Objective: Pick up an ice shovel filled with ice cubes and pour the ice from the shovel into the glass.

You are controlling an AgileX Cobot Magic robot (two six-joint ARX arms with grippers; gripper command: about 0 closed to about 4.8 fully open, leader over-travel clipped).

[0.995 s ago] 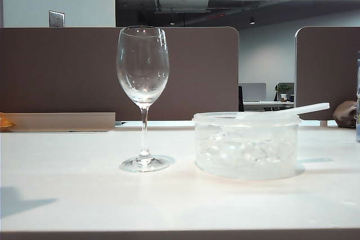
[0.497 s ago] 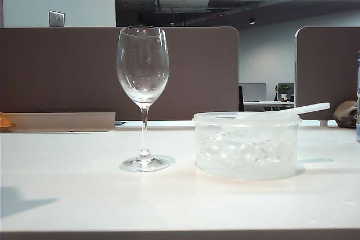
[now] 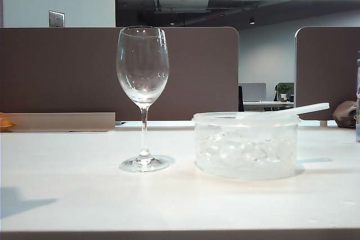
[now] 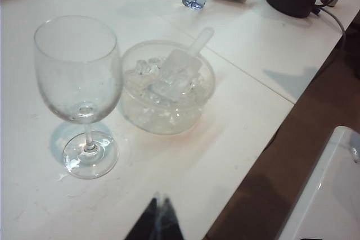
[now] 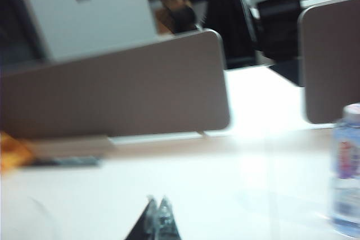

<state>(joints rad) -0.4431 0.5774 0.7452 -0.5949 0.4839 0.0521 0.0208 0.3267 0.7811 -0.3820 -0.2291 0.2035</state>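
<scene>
Well beyond the left gripper (image 4: 159,213), seemingly closed, ice shovel (image 4: 179,71).

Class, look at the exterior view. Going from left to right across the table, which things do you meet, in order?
The glass → the round tub holding the ice cubes → the ice shovel handle sticking out past the tub's right rim.

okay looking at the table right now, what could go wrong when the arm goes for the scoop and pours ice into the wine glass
The glass stands close beside the tub on a thin stem, so an arm reaching for the ice shovel could tip it.

The shovel's handle is thin and rests over the tub rim; a shut right gripper must open first, and a poor grip might let it twist.

The glass mouth is narrow, so ice cubes may spill onto the table.
</scene>
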